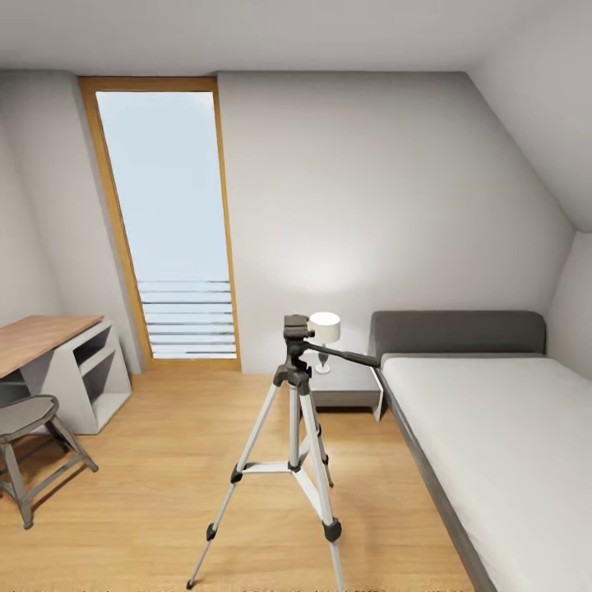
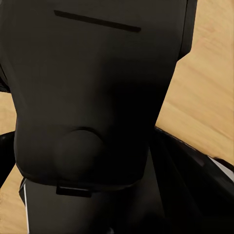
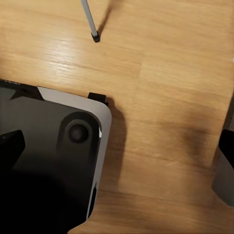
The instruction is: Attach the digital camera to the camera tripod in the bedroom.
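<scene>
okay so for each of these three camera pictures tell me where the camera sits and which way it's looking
Head view: high on the robot, facing forward and down at the camera tripod, bed and window.
Left wrist view: on the left arm, facing dark robot housing and wood floor.
Right wrist view: facing down at the floor, robot's base, one tripod foot.
Shared: tripod, wood floor.
</scene>
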